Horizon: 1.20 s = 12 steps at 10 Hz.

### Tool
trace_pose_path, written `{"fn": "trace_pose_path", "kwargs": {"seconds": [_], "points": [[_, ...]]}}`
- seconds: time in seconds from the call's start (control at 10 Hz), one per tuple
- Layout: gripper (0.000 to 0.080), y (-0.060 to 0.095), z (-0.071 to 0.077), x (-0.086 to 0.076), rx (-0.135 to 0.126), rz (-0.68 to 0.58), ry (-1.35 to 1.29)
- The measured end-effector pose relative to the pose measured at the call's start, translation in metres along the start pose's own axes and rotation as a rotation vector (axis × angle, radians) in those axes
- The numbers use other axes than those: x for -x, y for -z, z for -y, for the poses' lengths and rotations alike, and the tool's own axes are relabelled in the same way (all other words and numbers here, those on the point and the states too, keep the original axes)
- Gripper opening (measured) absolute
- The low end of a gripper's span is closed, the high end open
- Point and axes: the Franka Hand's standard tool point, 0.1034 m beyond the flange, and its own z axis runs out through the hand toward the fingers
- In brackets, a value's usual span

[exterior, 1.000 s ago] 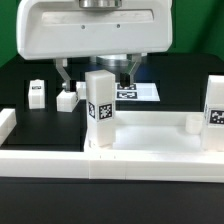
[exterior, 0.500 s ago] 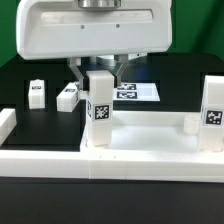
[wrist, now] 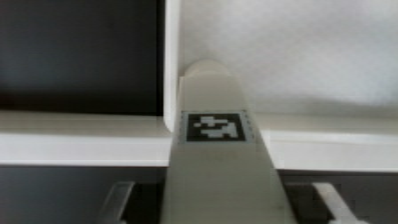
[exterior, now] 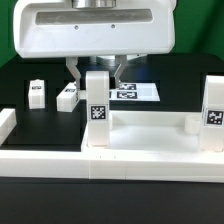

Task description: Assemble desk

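The white desk tabletop point(exterior: 150, 135), a tray with a raised rim, lies against the front wall. One white square leg point(exterior: 97, 108) with a black-white tag stands upright at its corner on the exterior view's left. My gripper point(exterior: 96, 78) hangs straight over this leg, its fingers point(exterior: 73, 72) shut on the leg's upper end from both sides. The wrist view looks down the same leg point(wrist: 217, 150) between the two fingers point(wrist: 128, 205), with the tabletop point(wrist: 294, 60) below. A second leg point(exterior: 213, 115) stands at the corner on the exterior view's right.
Two loose white legs point(exterior: 37, 92) point(exterior: 68, 96) lie on the black table behind, on the exterior view's left. The marker board point(exterior: 138, 92) lies flat behind the gripper. A long white border wall point(exterior: 40, 162) runs along the front and turns up on the exterior view's left.
The fingers stood wide apart a second ago and have closed in on the upright leg. The leg has turned about its upright axis, and the tabletop has barely moved.
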Motion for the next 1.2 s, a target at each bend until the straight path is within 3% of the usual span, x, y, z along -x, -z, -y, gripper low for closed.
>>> {"fn": "trace_pose_path", "kwargs": {"seconds": [0.4,0.8,0.9,1.0,1.1,1.2], "points": [[0.029,-0.0008,0.0017,-0.0002,-0.003,-0.016,-0.454],[0.029,-0.0008,0.001,-0.0002,-0.004,-0.017,-0.702],[0.0386,-0.0009,0.0014,-0.0001,-0.004,-0.017,-0.675],[0.0567,-0.0008,0.0014,-0.0002,-0.003,-0.017,-0.642],[0.0567,0.0,0.0018,-0.0013,-0.003,-0.017,-0.598],[0.0633,0.0005,0.0019,-0.002,-0.001,-0.019,-0.518]]}}
